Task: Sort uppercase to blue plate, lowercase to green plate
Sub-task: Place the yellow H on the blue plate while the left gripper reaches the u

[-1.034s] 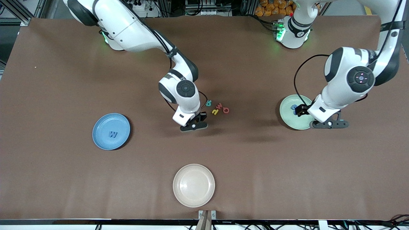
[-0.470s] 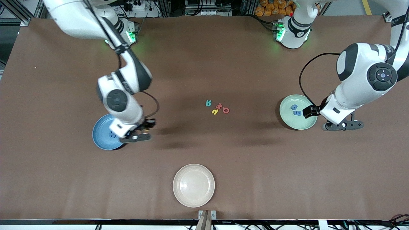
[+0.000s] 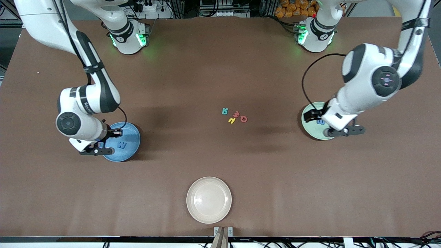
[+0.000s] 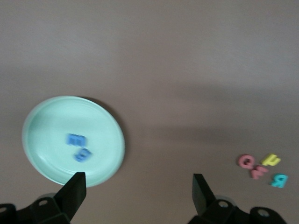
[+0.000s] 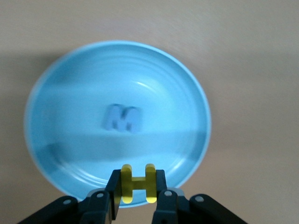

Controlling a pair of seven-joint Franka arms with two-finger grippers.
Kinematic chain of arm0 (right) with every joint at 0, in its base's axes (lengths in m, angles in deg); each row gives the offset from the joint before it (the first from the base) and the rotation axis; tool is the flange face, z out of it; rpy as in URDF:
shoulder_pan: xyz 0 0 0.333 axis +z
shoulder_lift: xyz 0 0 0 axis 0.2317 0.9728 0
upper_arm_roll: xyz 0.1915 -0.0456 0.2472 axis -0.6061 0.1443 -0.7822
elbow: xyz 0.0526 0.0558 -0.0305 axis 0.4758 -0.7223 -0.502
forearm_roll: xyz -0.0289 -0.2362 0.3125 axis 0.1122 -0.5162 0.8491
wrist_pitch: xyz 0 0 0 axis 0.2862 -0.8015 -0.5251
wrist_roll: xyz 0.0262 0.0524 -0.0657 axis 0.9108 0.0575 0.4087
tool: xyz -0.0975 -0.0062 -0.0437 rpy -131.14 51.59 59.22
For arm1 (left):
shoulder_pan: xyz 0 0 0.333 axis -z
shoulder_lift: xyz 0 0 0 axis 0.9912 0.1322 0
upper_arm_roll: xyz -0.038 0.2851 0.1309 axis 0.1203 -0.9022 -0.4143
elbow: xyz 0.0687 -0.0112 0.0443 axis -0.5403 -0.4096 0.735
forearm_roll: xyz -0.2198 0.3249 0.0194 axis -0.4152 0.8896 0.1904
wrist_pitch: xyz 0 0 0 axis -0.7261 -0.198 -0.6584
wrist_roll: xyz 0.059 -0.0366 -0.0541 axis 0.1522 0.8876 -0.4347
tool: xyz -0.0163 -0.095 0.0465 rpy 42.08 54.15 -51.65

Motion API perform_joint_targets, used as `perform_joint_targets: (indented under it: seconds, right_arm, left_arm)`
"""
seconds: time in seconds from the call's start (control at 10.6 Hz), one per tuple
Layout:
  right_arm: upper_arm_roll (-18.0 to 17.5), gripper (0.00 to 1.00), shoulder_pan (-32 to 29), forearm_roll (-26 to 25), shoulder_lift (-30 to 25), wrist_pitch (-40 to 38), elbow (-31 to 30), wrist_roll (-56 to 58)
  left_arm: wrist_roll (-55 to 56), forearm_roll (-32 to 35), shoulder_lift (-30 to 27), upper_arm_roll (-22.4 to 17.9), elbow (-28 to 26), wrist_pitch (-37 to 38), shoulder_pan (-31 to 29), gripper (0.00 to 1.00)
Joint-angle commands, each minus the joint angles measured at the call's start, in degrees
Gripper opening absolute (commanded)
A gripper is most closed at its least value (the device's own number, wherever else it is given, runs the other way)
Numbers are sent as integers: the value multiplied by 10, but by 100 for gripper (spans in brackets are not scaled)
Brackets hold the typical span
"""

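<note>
The right tool [image 5: 135, 186] is squeezed tight on a yellow H [image 5: 137, 183]. It hangs over the edge of the blue plate [image 3: 129, 132], at the right arm's end of the table [image 3: 220, 69]. A blue M [image 5: 122, 118] lies flat in the middle of that plate.

The left tool [image 4: 138, 191] is wide open and holds nothing. It hangs over the green plate [image 3: 307, 115], at the left arm's end of the table. Two small blue letters [image 4: 77, 145] lie in that plate, touching each other.

Four more letters sit close together near the middle of the table, well apart from both plates. There is a teal R [image 3: 224, 111], a red m [image 3: 236, 114], a red Q [image 3: 243, 119] and a small yellow letter [image 3: 232, 120]. The yellow one lies nearest the front camera.

A cream plate [image 3: 208, 199] sits alone near the table's front edge, with nothing in it.

The table has a plain brown cover. Along its top edge the two arm bases glow green [image 3: 301, 36], with cables and metal frames past them.
</note>
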State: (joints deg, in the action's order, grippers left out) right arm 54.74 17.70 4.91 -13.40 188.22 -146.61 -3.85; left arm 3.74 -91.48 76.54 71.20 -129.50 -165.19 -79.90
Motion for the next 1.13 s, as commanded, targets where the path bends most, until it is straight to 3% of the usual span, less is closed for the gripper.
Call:
perform_joint_targets:
  seconds: [0.0, 0.09, 0.38, 0.75, 1.03]
  right_arm:
    - [2, 27, -6, 11, -11, 7, -22, 5]
    - [2, 55, -8, 11, -9, 8, -22, -1]
    - [2, 94, -9, 11, -17, 7, -16, 0]
    - [2, 93, -8, 11, -73, -41, 30, 7]
    - [1, 94, -10, 11, -123, -60, 51, 5]
  left_arm:
    - [55, -8, 16, 47, -16, -58, 6, 100]
    - [72, -5, 31, 66, -22, -93, 7, 100]
    - [80, 53, 94, 109, -22, -181, 34, 100]
    - [103, 220, 172, 117, -8, -223, 93, 100]
    - [103, 248, 213, 126, 7, -251, 122, 100]
